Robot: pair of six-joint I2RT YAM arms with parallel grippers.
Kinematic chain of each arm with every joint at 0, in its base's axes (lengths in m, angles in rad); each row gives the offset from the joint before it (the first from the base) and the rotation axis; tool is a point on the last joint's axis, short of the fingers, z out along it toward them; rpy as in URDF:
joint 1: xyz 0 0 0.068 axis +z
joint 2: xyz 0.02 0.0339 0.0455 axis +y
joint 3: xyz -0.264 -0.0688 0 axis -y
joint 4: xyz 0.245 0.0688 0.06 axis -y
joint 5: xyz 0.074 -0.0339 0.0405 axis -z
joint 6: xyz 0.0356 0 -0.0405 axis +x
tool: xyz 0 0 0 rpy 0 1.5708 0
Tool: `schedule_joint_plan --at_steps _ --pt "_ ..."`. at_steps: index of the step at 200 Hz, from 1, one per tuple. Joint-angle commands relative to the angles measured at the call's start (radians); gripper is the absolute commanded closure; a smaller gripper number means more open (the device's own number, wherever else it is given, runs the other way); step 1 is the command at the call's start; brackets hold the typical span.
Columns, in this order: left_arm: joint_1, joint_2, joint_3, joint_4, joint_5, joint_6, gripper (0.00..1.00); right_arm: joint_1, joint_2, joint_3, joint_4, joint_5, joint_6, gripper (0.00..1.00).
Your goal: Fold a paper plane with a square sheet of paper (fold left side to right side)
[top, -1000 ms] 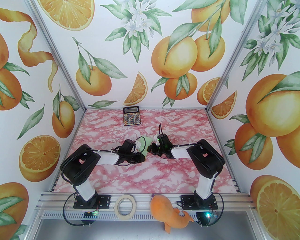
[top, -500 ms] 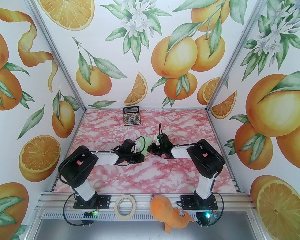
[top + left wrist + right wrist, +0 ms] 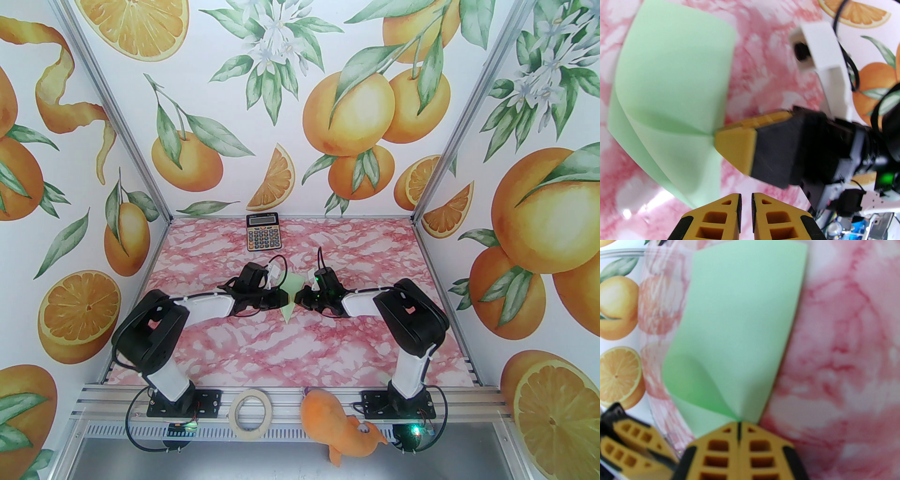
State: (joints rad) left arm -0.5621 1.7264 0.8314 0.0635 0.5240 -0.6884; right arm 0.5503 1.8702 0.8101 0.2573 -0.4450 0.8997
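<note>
top external view: the square sheet of paper, pale green and loosely doubled over, lies between the two grippers near the middle of the pink marbled table, its lower tip pointing toward the near edge. right wrist view has the right gripper pinching one edge of the sheet, where the two layers meet in a soft curl. left wrist view has the left gripper with fingers almost together, only a slit between them and nothing in it, just beside the sheet's lower edge. a calculator lies well apart by the far wall.
</note>
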Motion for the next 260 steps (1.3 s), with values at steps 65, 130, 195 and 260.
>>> schedule_joint_plan --at_steps 65,130,195,260 --pt "0.016 0.068 0.017 -0.028 -0.024 0.043 0.84 0.007 0.023 0.004 -0.049 0.048 -0.012 1.00" --pt "0.022 0.084 -0.007 -0.057 -0.048 0.059 0.84 0.007 0.025 0.003 -0.047 0.049 -0.010 1.00" --pt "0.022 0.108 -0.010 -0.056 -0.052 0.053 0.84 0.009 0.023 0.006 -0.047 0.048 -0.010 1.00" --pt "0.030 0.024 0.039 -0.095 -0.047 0.047 0.84 0.008 0.022 0.003 -0.049 0.049 -0.010 1.00"
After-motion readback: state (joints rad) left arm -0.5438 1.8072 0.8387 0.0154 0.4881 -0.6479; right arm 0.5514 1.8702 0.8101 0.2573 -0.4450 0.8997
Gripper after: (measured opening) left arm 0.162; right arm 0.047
